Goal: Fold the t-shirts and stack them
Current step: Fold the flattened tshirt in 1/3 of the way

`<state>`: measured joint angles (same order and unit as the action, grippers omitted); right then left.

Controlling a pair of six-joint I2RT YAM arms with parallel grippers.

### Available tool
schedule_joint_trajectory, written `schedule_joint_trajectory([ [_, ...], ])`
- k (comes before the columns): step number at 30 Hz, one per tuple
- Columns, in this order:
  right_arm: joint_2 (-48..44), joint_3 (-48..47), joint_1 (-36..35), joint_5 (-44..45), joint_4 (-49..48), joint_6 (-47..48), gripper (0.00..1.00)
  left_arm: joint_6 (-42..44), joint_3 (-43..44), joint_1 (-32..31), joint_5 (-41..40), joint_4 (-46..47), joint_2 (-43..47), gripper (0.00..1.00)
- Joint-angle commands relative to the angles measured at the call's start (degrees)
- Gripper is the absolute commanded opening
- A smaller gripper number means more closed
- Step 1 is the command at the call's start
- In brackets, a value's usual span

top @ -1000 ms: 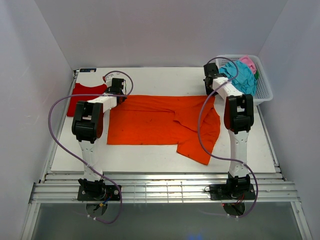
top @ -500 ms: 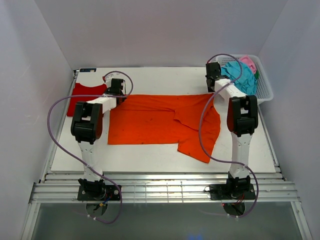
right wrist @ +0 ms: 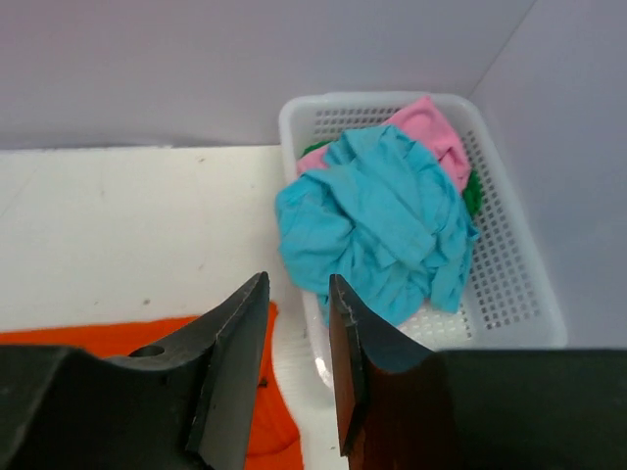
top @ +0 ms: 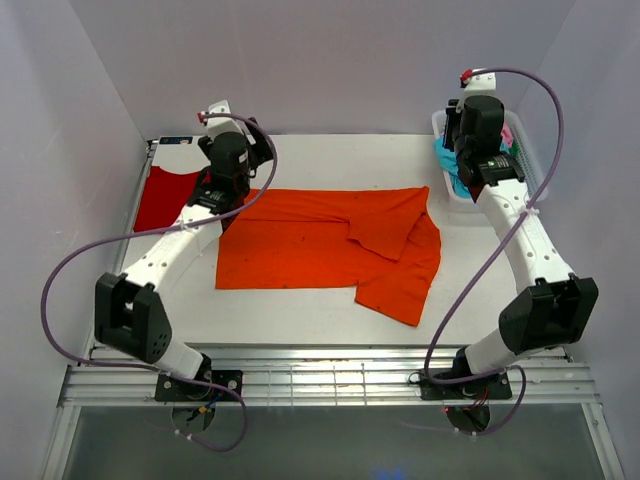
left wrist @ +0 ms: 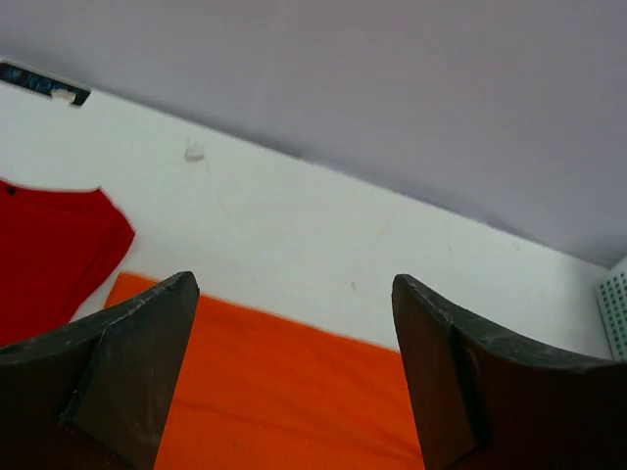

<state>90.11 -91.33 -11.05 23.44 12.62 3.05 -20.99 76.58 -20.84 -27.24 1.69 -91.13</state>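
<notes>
- Top external view: both arms are bolted at the near edge of the white table (top: 300, 312) and reach toward its far side, the left arm leaning out left and the right arm out right.
- The orange t-shirt (top: 320, 245) lies spread across the middle of the table. Its left part is flat, and its right part is folded over itself and rumpled, with one corner pointing toward the near edge.
- Left gripper (left wrist: 294, 294): the fingers stand wide apart with nothing between them, above the orange t-shirt's far edge.
- The red t-shirt (top: 160, 195) lies flat at the far left of the table, just beside the orange one. The left arm partly hides it from above.
- Right gripper (right wrist: 297, 289): the fingers are drawn close with a narrow gap left, and they hold nothing. It hangs over the table between the orange t-shirt's far right corner and the basket.
- The white lattice basket (right wrist: 514, 284) stands in the far right corner. It holds a crumpled teal t-shirt (right wrist: 377, 230) on top, a pink t-shirt (right wrist: 436, 132) behind it, and a sliver of green cloth (right wrist: 472, 196) at its right.
</notes>
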Motion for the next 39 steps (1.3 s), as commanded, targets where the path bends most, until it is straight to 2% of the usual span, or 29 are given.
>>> schedule_joint_trajectory([
  [1, -3.0, 7.6, -1.7, -8.5, 6.4, -3.0, 0.37, -4.7, -9.6, -1.3, -3.2, -10.9, 8.2, 0.90],
  [4, -7.8, 15.5, -3.7, -12.0, 7.1, -5.6, 0.37, -10.9, -18.9, -4.4, -6.2, -17.2, 15.5, 0.89],
  [7, -11.7, 23.4, -10.0, -8.6, 8.0, -7.7, 0.36, -17.7, -26.7, -6.7, -8.9, -22.5, 21.7, 0.90],
  [11, -16.4, 32.0, -14.9, -6.6, 10.4, -13.7, 0.36, -23.8, -32.6, -7.9, -9.1, -29.3, 25.4, 0.89],
  [19, -25.5, 44.2, -24.3, -3.6, 14.3, -26.3, 0.36, -36.8, -37.9, -11.8, -14.8, -41.3, 24.1, 0.89],
  [24, -22.5, 47.2, -28.5, -0.2, 16.1, -29.6, 0.35, -41.0, -40.6, -12.2, -14.7, -41.6, 22.4, 0.89],
  [32, -20.8, 47.3, -31.8, 3.5, 16.6, -32.2, 0.35, -39.1, -37.9, -11.9, -19.9, -39.6, 20.3, 0.86],
  [34, -20.8, 46.9, -32.0, 5.2, 18.2, -32.8, 0.35, -34.0, -38.8, -11.6, -19.3, -36.2, 20.5, 0.84],
  [37, -21.3, 47.3, -32.2, 5.9, 19.9, -33.3, 0.34, -27.7, -41.6, -7.6, -13.0, -26.7, 22.4, 0.81],
  [39, -22.0, 47.7, -32.5, 5.9, 20.2, -33.6, 0.34, -24.9, -42.8, -2.6, -7.8, -23.9, 23.9, 0.80],
])
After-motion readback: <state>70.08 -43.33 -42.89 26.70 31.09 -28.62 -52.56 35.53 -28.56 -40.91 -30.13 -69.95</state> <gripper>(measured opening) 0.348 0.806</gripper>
